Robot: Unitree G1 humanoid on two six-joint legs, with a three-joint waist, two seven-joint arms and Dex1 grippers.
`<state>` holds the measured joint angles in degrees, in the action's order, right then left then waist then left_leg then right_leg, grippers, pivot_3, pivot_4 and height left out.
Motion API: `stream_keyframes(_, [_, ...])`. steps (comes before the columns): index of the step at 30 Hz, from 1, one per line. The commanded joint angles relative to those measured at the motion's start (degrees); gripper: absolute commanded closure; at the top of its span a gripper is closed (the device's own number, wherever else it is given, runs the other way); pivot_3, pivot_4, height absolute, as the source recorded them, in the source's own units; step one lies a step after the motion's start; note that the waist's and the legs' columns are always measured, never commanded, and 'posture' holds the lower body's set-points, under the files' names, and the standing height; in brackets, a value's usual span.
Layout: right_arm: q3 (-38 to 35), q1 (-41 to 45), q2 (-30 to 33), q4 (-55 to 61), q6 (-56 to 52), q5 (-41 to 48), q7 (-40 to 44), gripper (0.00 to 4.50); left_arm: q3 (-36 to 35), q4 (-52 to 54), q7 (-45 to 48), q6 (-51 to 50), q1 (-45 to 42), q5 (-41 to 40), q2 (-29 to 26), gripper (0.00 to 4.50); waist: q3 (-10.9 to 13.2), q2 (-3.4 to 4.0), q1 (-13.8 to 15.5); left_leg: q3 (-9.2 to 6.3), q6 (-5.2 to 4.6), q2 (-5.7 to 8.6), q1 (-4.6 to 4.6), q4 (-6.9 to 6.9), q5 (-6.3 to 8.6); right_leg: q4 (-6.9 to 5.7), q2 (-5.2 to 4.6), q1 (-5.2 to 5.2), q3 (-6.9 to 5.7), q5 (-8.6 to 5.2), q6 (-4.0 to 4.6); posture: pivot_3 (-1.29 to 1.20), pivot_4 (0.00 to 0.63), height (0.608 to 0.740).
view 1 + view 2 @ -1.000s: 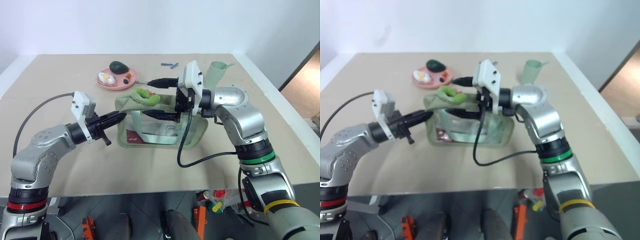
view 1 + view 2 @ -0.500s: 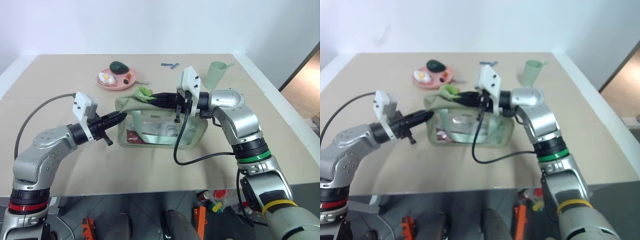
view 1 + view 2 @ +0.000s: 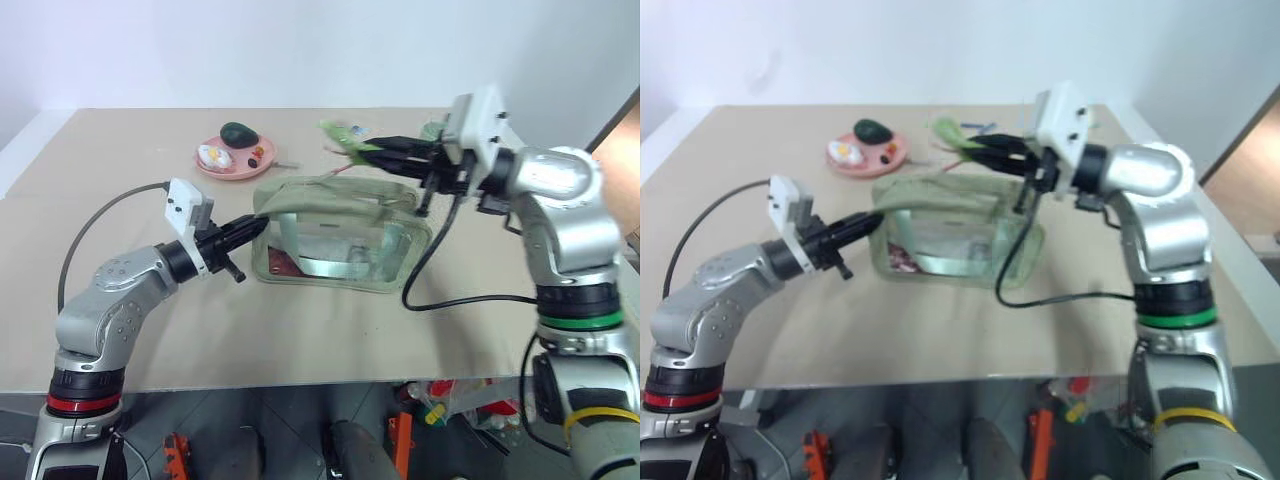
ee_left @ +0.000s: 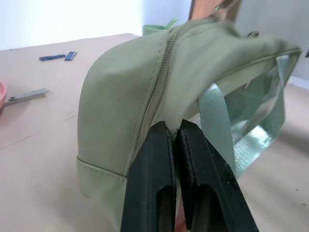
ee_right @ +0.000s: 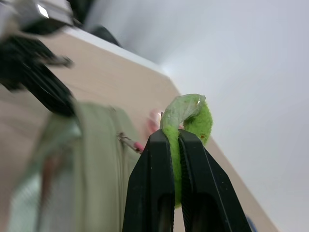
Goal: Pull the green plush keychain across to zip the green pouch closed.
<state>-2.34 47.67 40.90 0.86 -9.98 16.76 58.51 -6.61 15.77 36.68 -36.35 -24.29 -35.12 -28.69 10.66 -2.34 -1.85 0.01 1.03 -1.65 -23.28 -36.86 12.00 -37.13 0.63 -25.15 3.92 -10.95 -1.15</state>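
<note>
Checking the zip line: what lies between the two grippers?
In the left eye view, the green pouch spans from the left gripper, pinching its end, toward the right gripper, holding the green plush keychain.

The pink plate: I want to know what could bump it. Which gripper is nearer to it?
Left. The left gripper, shut on the green pouch end, sits just in front of the pink plate. The right gripper, shut on the green plush keychain, is farther off to its right.

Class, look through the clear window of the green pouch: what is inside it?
Inside the green pouch, a dark red item shows low through the clear window. The green strap band covers only part of the window.
</note>
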Motion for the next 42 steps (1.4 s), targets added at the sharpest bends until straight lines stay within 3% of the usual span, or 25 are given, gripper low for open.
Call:
stream_keyframes(1, [-5.71, -2.63, 4.67, -1.59, 3.87, -2.3, -2.28, 4.46, 0.15, 0.82, -0.83, 0.26, -0.12, 0.8, -0.05, 4.5, 0.0, 0.0, -0.01, 0.02, 0.0, 0.01, -0.01, 0.01, 0.0, 0.03, 0.0, -0.01, 0.01, 0.0, 0.0, 0.0, 0.15, 0.74])
stream_keyframes(8, [-8.66, -13.07, 10.57, -2.14, 2.24, -8.95, -9.97, 4.46, 0.32, 1.41, -1.07, -0.17, -0.26, 1.01, 0.22, 4.5, 0.0, 0.0, 0.0, 0.07, 0.0, 0.02, 0.05, -0.01, 0.0, 0.02, 0.0, 0.03, 0.09, 0.0, 0.0, 0.0, 0.15, 0.74])
stream_keyframes(14, [-1.71, -27.63, 3.48, 12.78, -10.56, -13.63, -19.12, 4.46, 0.97, 2.83, -2.51, -0.47, -0.48, 1.06, 1.07, 4.5, -0.01, 0.0, -0.09, 0.07, 0.0, 0.0, 0.1, -0.01, 0.0, -0.02, 0.03, 0.04, 0.15, 0.02, -0.04, 0.0, 0.15, 0.74])
stream_keyframes(17, [3.58, -33.18, -1.03, 14.09, -12.26, -17.7, -23.34, 4.46, 1.26, 3.05, -3.44, -0.46, -0.65, 1.1, 1.55, 4.5, -0.01, 0.01, -0.12, 0.05, 0.01, -0.01, 0.16, -0.02, -0.01, -0.06, 0.05, 0.04, 0.14, 0.01, -0.02, 0.0, 0.15, 0.74])
stream_keyframes(23, [4.06, -33.07, -8.4, 7.98, -10.55, -18.98, -29.91, 4.46, 1.43, 3.29, -4.36, -0.58, -0.73, 1.11, 1.69, 4.5, -0.05, -0.04, -0.54, 0.09, 0.02, 0.0, 0.19, -0.36, -0.03, -0.05, 0.05, 0.2, 0.17, -0.03, 0.09, 0.0, 0.15, 0.74])
stream_keyframes(28, [0.55, -29.49, -9.34, 5.72, -8.77, -17.17, -31.26, 4.46, 1.38, 3.49, -4.23, -0.35, -0.75, 1.49, 0.98, 4.5, -0.05, -0.04, -0.82, 0.1, 0.0, 0.01, 0.18, -0.55, -0.04, -0.05, 0.05, 0.26, 0.2, 0.03, 0.03, 0.0, 0.15, 0.74])
stream_keyframes(35, [-9.34, -25.82, -9.15, 10.05, -11.4, -7.09, -30.23, 2.1, 0.27, 3.97, -2.52, -0.93, -1.0, 0.1, -0.55, 2.09, -0.03, -0.02, -0.79, 0.08, -0.04, 0.02, 0.01, -0.47, -0.01, -0.04, 0.07, 0.14, 0.21, 0.03, 0.02, 0.0, 0.15, 0.74])
stream_keyframes(40, [-18.06, -27.74, -5.11, 18.73, -18.42, 4.08, -25.6, 0.26, -3.89, 4.27, -0.2, -2.09, -1.0, -3.45, -3.71, 0.33, -0.02, 0.01, -0.78, 0.05, -0.07, 0.02, -0.04, -0.25, 0.01, -0.03, 0.08, 0.03, 0.21, 0.06, -0.11, 0.0, 0.15, 0.74])
stream_keyframes(42, [-20.97, -30.68, -4.28, 23.61, -23.19, 10.77, -23.53, 0.06, -6.03, 5.21, 0.76, -3.22, 0.32, -5.92, -4.95, 0.12, -0.02, 0.0, -0.78, 0.03, -0.07, 0.01, -0.02, -0.18, 0.01, -0.02, 0.09, 0.03, 0.19, 0.05, -0.1, 0.0, 0.15, 0.74])
